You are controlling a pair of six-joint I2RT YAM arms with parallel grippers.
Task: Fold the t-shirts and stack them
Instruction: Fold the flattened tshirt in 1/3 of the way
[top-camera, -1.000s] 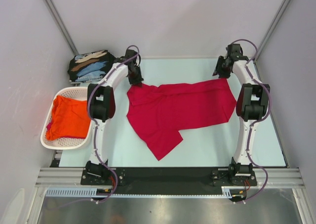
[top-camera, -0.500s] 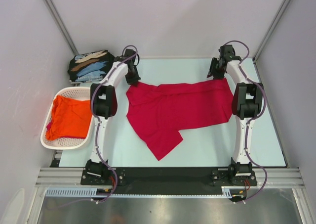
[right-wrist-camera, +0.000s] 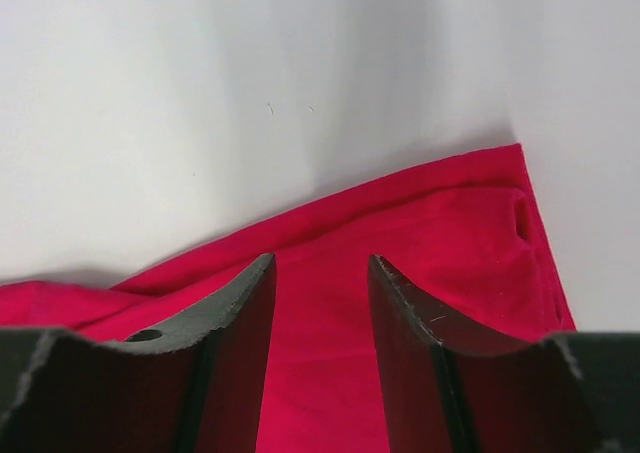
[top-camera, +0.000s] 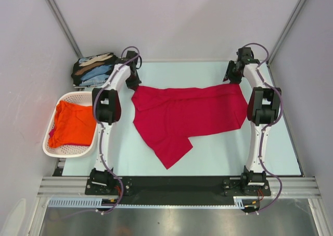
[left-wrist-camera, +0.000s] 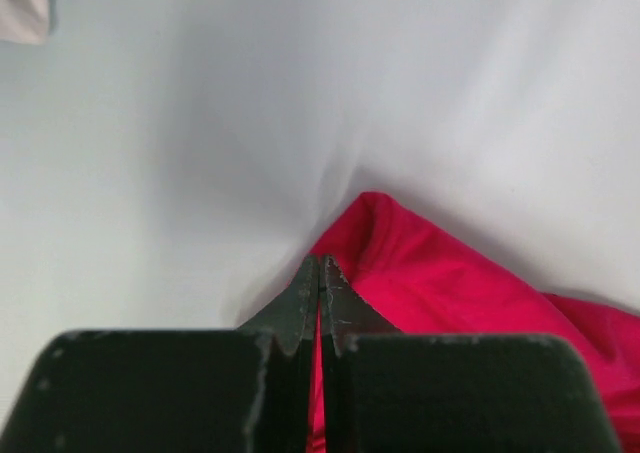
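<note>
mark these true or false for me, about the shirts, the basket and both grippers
1. The red t-shirt lies spread on the table between the arms. True.
2. The orange t-shirt lies on the table beside the red one. False: it sits in the white basket.
3. The left gripper is shut on the red t-shirt's edge. True.
4. The right gripper is shut tight. False: its jaws stand apart over the red cloth.
5. The black t-shirts are in the basket. False: they sit stacked at the far left, beyond it.
</note>
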